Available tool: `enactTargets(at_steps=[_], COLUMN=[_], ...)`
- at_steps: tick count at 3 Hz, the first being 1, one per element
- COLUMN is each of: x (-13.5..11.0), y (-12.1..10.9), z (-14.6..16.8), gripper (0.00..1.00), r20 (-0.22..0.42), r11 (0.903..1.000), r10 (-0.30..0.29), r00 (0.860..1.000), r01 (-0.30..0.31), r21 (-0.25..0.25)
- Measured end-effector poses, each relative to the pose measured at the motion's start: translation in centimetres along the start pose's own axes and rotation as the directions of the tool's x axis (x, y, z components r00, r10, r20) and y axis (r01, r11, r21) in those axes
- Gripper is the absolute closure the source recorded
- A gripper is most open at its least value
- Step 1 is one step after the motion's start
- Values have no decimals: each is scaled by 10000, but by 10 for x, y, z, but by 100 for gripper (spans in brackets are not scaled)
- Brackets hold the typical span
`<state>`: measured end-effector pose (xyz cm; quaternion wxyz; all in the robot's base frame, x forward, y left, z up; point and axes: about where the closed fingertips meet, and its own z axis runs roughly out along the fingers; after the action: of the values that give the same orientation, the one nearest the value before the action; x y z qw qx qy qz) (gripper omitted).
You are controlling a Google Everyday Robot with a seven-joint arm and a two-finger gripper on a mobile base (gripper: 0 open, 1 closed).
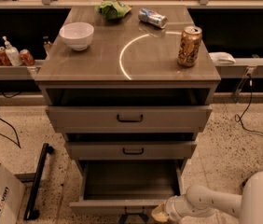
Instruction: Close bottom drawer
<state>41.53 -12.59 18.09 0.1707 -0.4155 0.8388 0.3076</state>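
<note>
On the counter (94, 62) you have a white bowl (76, 34) at 10 o'clock, a crumpled green bag (114, 9) at 12, a silver can (152, 17) lying on its side at 1 and a gold can (189, 45) upright at 3. Below, the top drawer (129, 118) and middle drawer (131, 150) stand partly out. The bottom drawer (103, 205) is pulled out furthest, at 6 o'clock in your view, its deep box open to sight. Your tool (158, 213) sits at 3 o'clock of its small black handle (132, 213), by the front's right end. It is shut, but you cannot tell whether it holds anything.
</note>
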Motion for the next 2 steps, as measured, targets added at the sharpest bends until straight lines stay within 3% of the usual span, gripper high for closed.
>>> enactTargets(at_steps=[1,2], x=[-8,-10], y=[-20,-26], z=[9,12], gripper=[100,100], r20=[338,373], r11=[9976,9963], r10=[-138,-246], r00=[9993,9990], r01=[115,214], r21=[688,831])
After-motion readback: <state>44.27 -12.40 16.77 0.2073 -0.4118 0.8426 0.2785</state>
